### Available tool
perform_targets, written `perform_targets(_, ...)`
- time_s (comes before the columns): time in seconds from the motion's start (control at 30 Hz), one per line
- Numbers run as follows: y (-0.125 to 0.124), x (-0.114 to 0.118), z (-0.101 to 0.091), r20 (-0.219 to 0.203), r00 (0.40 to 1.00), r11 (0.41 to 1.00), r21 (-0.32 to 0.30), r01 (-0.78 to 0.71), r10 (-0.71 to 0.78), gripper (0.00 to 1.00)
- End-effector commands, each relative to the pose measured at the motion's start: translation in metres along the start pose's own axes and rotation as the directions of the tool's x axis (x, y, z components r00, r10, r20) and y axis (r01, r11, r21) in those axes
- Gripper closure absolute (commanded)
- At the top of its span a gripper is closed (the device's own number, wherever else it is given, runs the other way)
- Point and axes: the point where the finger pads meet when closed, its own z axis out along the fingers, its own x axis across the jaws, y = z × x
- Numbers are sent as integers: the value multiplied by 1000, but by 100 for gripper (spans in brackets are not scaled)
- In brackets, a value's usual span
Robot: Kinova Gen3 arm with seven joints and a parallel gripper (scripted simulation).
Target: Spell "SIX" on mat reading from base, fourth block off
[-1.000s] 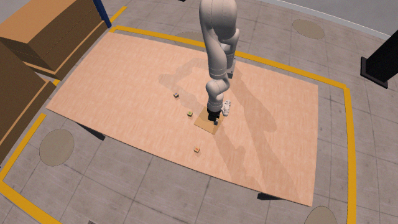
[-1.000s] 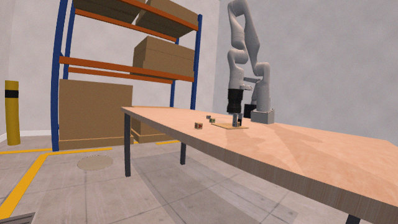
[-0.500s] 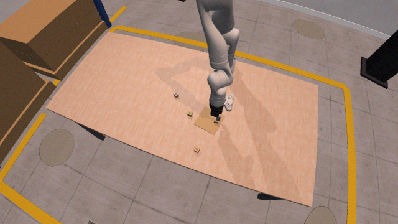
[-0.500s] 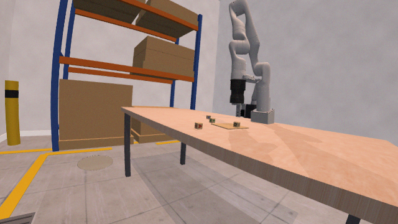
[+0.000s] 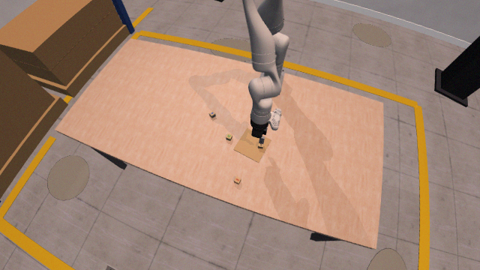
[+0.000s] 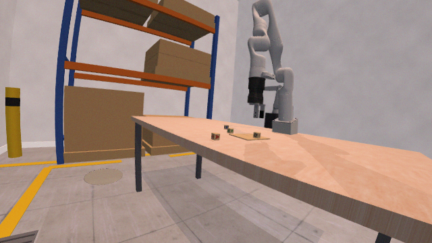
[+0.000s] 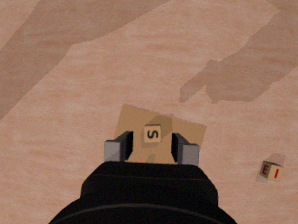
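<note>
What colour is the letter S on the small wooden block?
Black, clearest in the wrist view.

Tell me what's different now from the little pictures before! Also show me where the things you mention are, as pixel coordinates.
The robot's gripper (image 5: pixel 261 141) (image 6: pixel 259 111) (image 7: pixel 152 142) went up, away from the S block (image 5: pixel 260 145) (image 6: pixel 256 135) (image 7: pixel 152 133) on the mat (image 5: pixel 258 155) (image 6: pixel 244 136) (image 7: pixel 192 131). It is open and holds nothing. The other three blocks stayed put.
</note>
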Motion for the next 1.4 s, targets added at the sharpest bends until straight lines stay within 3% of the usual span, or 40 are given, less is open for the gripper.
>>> perform_targets(0.0, 1, 2, -2, -5, 1000, 1000, -2, -2, 2, 0)
perform_targets(0.9, 2, 4, -2, -5, 1000, 1000, -2, -21, 21, 0)
perform_targets(1.17, 4, 20, 0, -2, 988, 988, -3, -154, 154, 0)
perform_targets(1.37, 10, 43, 2, 1, 938, 938, -5, -347, 347, 0)
